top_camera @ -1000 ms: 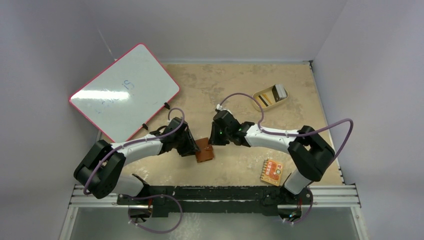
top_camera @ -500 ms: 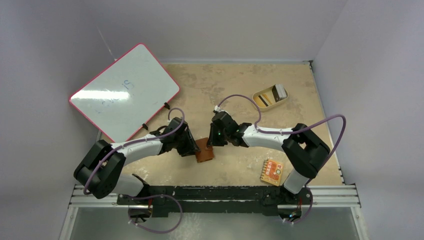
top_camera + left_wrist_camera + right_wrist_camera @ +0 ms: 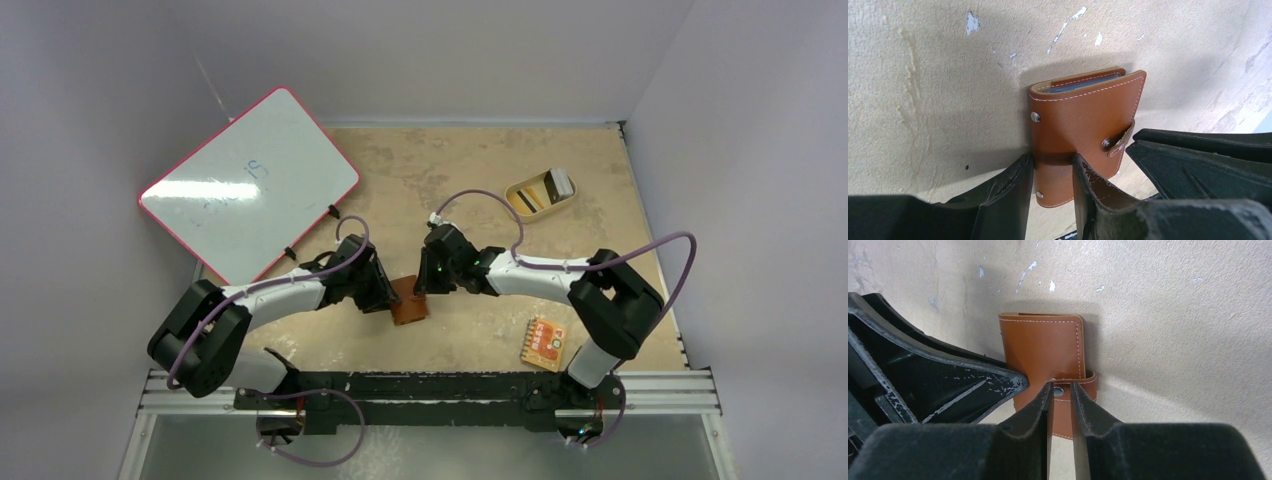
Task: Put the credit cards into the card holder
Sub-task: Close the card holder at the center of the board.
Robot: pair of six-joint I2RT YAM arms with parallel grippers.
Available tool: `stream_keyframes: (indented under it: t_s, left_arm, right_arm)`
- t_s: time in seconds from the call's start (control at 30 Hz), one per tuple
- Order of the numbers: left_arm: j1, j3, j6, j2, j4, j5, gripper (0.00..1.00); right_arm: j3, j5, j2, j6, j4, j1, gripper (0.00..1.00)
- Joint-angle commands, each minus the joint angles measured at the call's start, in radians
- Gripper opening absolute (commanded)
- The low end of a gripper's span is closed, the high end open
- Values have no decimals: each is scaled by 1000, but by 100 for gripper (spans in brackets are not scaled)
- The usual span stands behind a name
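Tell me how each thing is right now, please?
card holder, folded shut, held by the left gripper
left gripper, jaws clamped on the card holder's edge
right gripper, jaws nearly closed on its snap tab
credit cards, lying in the dish, not loaded yet
dish, holding the credit cards
whiteboard, faintly scribbled on
orange notebook, lying flat, untouched

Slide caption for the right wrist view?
Right gripper is poised at the snap tab of the closed brown card holder.
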Motion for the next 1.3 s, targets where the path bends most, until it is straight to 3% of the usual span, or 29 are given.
stream_keyframes:
  t_s: [0.0, 1.27]
  left_arm:
    - [-7, -10, 4, 10, -23, -31, 35]
    - [-8, 2, 10, 9, -30, -31, 35]
  right_arm:
    - [-3, 26, -44, -7, -4, 4, 22]
    - [9, -16, 40, -15, 39, 40, 17]
